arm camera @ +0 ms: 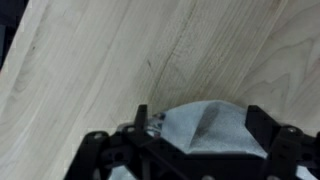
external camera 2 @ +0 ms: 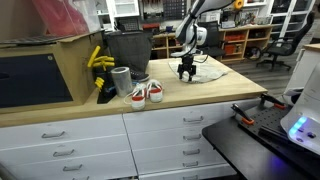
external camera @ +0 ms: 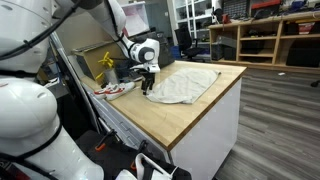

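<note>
exterior view: sneakers (external camera 2: pixel 146 94) near gripper (external camera 2: pixel 186 77), cloth (external camera 2: pixel 214 72)

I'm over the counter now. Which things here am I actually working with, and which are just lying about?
Working with:
- gripper, open, at the near edge of the cloth
- white cloth, spread on the counter

Lying about:
- pair of sneakers
- grey cylinder
- yellow object
- black bin
</note>
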`<state>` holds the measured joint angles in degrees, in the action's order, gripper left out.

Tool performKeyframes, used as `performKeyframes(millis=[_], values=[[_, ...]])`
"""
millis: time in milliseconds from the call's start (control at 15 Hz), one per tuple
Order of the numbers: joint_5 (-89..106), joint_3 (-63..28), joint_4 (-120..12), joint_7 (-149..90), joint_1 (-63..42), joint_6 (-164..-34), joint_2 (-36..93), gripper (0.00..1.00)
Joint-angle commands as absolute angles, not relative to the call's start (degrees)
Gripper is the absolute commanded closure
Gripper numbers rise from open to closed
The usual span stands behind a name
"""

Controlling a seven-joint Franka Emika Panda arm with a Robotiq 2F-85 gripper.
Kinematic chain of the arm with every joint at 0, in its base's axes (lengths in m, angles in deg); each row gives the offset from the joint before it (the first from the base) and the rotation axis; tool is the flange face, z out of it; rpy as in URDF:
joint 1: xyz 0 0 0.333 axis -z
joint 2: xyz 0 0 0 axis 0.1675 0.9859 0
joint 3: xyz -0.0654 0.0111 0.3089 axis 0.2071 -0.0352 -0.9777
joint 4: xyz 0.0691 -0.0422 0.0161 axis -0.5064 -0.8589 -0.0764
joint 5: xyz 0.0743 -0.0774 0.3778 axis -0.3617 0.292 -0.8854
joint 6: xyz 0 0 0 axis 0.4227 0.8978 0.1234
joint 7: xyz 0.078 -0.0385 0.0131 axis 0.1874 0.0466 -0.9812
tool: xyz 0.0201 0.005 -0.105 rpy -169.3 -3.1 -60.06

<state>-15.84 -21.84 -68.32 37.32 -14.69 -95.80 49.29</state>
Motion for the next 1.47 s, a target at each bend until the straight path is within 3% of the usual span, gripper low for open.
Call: performKeyframes(millis=[0,800,1400], values=[[-17.3,-22.0,-65.7,40.5,-14.2,-90.8,48.1,0.00],[-15.5,-20.9,-62.3,43.7,-14.2,-81.8,48.1,0.00],[-14.6,-19.7,-61.5,43.7,-14.4,-82.1,51.7,0.00]])
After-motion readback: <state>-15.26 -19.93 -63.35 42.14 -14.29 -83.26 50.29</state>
